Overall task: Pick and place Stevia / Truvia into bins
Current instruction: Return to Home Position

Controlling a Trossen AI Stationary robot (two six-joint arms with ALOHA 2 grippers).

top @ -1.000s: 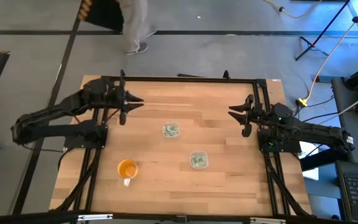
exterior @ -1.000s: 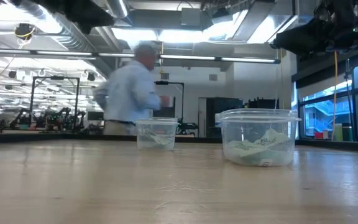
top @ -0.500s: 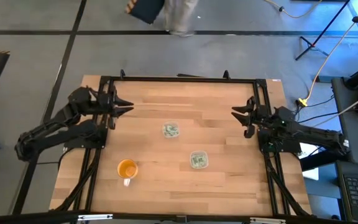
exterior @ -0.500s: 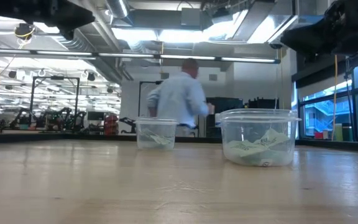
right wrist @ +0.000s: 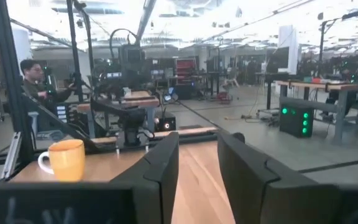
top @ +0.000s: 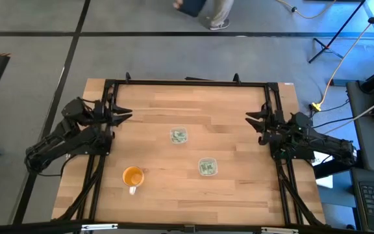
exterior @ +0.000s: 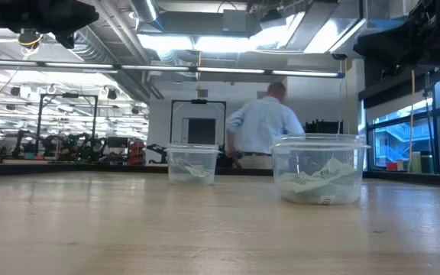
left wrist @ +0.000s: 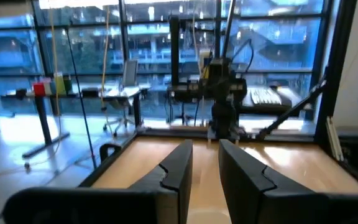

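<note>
stevia packets (exterior: 317, 182) lay inside both clear cups, pale green and white heaps showing through the walls. near cup (top: 207, 166) and far cup (top: 178, 135) stood apart in mid-table. no loose packet seen on the table (top: 174, 195). orange cup (top: 132, 176) stood off toward the left arm's side.

left claw (top: 123, 114) had drawn back over the last second from above the board to the table's left edge. its fingers (left wrist: 178, 169) stood a narrow gap apart, nothing between them. right claw (top: 250, 121) had pulled back a little too, by the right edge, likewise slightly parted and empty. the cups had not shifted. a person (exterior: 268, 126) had walked across behind the table.

judged: sorting looked finished, both arms folding toward rest, nothing left to pick.
</note>
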